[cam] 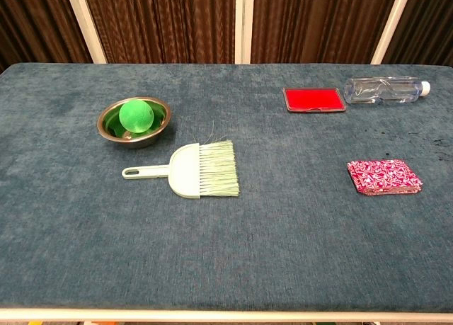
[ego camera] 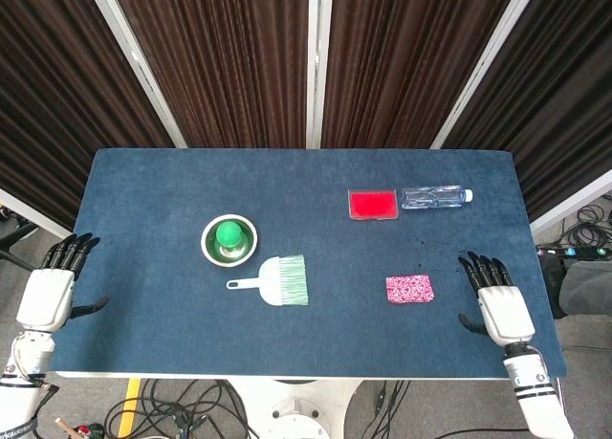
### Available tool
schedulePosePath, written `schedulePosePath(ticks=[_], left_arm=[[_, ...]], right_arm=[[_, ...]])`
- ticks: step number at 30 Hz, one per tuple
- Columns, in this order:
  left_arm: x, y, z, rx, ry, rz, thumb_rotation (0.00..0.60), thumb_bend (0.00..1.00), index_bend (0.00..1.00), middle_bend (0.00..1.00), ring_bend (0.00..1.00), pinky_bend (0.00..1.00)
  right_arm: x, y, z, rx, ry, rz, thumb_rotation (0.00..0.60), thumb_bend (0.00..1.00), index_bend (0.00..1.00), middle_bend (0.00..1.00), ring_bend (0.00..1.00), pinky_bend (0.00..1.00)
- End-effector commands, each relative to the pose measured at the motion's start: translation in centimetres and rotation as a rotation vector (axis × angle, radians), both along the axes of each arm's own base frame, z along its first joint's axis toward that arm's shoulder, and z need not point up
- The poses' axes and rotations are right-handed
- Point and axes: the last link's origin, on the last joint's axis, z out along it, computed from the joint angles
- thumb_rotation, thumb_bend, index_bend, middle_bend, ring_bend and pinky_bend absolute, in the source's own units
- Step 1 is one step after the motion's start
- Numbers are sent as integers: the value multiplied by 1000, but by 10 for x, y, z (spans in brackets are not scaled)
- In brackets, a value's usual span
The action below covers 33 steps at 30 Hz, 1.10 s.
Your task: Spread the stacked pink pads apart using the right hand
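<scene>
The pink patterned pads point(ego camera: 409, 289) point(cam: 384, 177) lie stacked in one neat pile on the blue table, right of centre near the front. My right hand point(ego camera: 496, 300) hovers over the table a short way to the right of the pile, fingers spread and holding nothing, not touching the pads. My left hand point(ego camera: 53, 286) hangs at the table's left edge, fingers apart and empty. Neither hand shows in the chest view.
A red flat case point(ego camera: 372, 205) and a clear plastic bottle point(ego camera: 436, 198) lying on its side sit behind the pads. A metal bowl point(ego camera: 209, 251) holding a green ball point(ego camera: 229, 234) and a pale green hand brush point(ego camera: 277, 281) lie mid-table.
</scene>
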Motion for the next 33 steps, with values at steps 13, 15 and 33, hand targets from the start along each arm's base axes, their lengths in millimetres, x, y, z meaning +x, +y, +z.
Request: schedulePosePath(ticks=[13,15,33], left_arm=[[4,2,-5,-27,1,-13,600,0,110,77,43,127],[4,0,-5,-29,-2,-15,600,0,110,77,43,127],[1,2,-5,-40,-32,-5,600,0,110,76,43,127]], right_arm=[[10,-18,-9,79,76,-45,600,101,1,127,0,0],[14,-26,-9,86,127,-38,600,101,15,180,0,0],[51,-66,-74,222,195,-8,600,101,226,228,0,0]])
